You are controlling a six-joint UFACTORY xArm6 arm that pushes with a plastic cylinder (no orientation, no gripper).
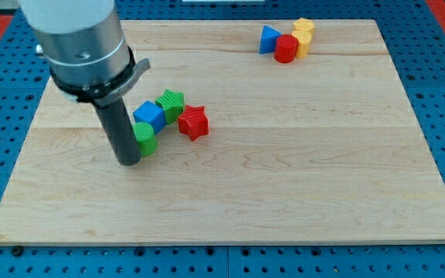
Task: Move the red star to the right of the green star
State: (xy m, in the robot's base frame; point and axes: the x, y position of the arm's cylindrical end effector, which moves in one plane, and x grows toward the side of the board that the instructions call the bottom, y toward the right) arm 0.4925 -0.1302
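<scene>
Resting my tip [129, 161] beside the green block [145, 140], holding nothing; red star [194, 122] already just right of the green star [171, 103], touching; little left, I judge.

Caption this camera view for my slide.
My tip beside the green block, red star right of green star.
</scene>
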